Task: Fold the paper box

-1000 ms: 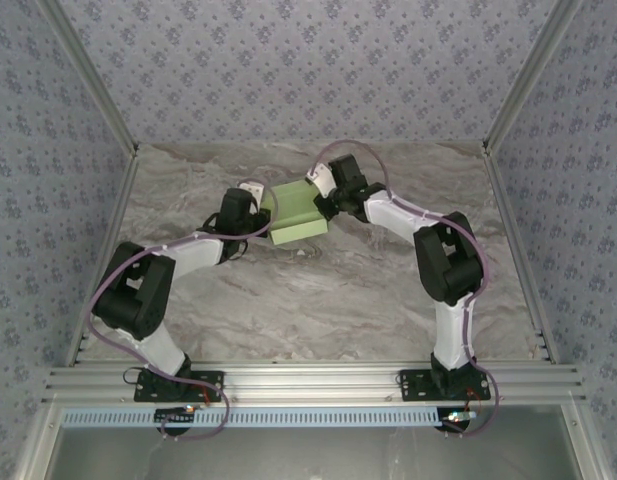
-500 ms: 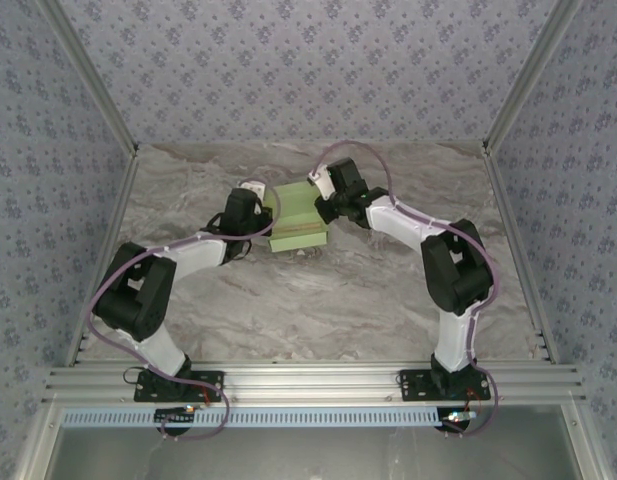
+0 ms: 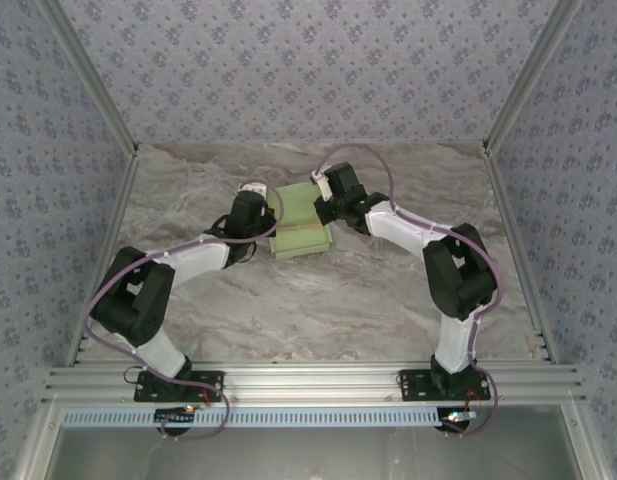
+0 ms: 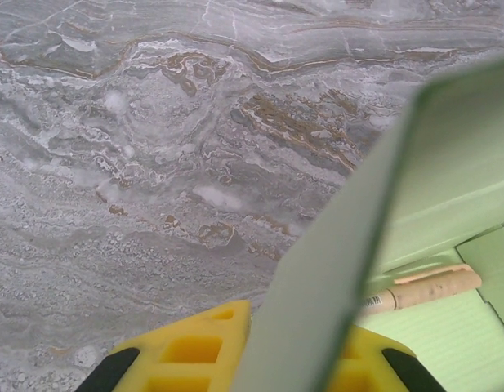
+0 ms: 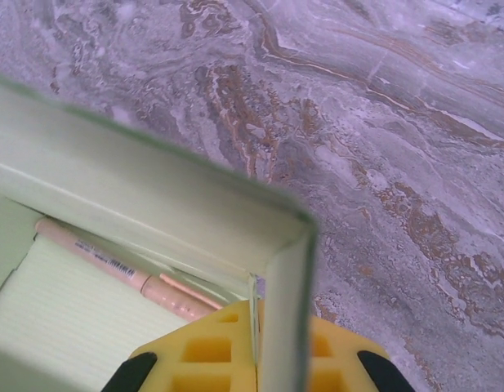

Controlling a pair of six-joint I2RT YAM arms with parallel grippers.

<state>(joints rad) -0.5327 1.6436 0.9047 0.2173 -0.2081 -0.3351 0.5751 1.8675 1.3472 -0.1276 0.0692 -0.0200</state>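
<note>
Your left gripper [image 3: 265, 215] is still closing and your right gripper [image 3: 322, 207] is closed tight, each on a thin side wall of the paper box [image 3: 300, 226], which is toward the far side of the table [image 3: 318, 300] w/ a tan stick [image 5: 113, 263] inside, so an uneven pull or twist may crease or tear the card.

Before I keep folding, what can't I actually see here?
Top view: creases on the paper box are too small to read; the left gripper and right gripper cover its side edges.
Left wrist: a blurred box wall hides one end of the tan stick.
Right wrist: the stick's near end is lost at the box corner.
</note>
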